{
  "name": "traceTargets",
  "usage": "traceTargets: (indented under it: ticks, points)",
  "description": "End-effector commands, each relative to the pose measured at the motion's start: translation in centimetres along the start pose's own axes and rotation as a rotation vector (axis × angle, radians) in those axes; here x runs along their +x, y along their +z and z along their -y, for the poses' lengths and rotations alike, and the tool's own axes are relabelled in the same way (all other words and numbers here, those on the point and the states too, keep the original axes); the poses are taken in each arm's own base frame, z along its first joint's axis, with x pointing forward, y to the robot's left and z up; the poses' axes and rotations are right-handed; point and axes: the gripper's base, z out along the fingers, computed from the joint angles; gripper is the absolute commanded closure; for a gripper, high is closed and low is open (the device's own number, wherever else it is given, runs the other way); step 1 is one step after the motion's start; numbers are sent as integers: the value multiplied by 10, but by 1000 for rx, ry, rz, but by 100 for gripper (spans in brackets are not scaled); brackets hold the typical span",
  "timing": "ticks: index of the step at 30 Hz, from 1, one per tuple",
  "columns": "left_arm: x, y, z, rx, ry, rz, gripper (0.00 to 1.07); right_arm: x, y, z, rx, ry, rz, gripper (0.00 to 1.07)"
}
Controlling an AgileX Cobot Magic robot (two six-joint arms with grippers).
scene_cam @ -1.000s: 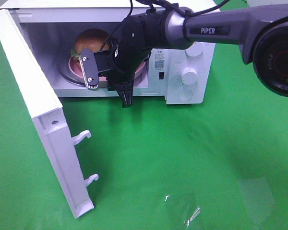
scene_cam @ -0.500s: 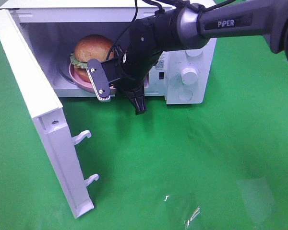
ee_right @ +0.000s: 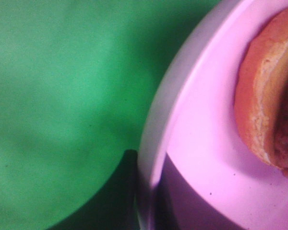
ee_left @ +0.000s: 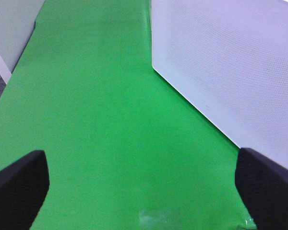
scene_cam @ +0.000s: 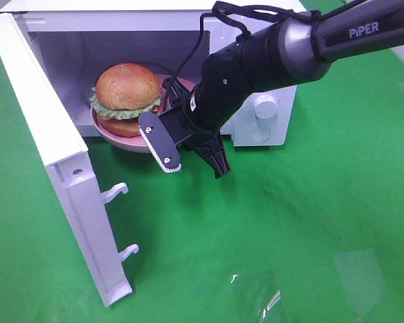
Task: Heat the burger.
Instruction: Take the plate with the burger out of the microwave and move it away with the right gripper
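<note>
The white box-shaped microwave oven [scene_cam: 262, 101] stands at the 12 o'clock edge of the green mat [scene_cam: 289, 222], its white door [scene_cam: 54, 155] swung open toward 7 o'clock. In the cavity mouth is the pink round plate [scene_cam: 124, 140], its near rim overhanging the threshold. On the plate sits the burger [scene_cam: 126, 97], with its glossy golden-brown bun, frilly green lettuce and dark orange-brown base.

The right gripper [scene_cam: 192, 158], black with a pale finger pad, lies at the plate's 4 o'clock rim. The right wrist view shows the plate rim [ee_right: 156, 143] close up against the gripper; it is clamped. The left gripper [ee_left: 144, 191] hangs over bare mat beside the door, jaws spread wide, holding nothing.
</note>
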Motion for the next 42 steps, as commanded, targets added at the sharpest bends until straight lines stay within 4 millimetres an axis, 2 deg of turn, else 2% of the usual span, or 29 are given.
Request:
traceTargets:
  ticks: [1,6,19,34,42]
  points:
    - [-1,-1,0,-5,-9,19,9,3,-10,1,15,-1,-7,107]
    - [-1,-1,0,-5,-9,19,9,-2,-21,-1,41,-21,4,107]
    - [-1,-1,0,-5,-9,19,9,-1,-52,0,93,-21,9,107]
    - [-1,-1,0,-5,-9,19,9,-9,-78,-18,96,-2,31,107]
    - [-1,-1,0,-5,-9,19,9,-11,-100,-32,100,-8,40,107]
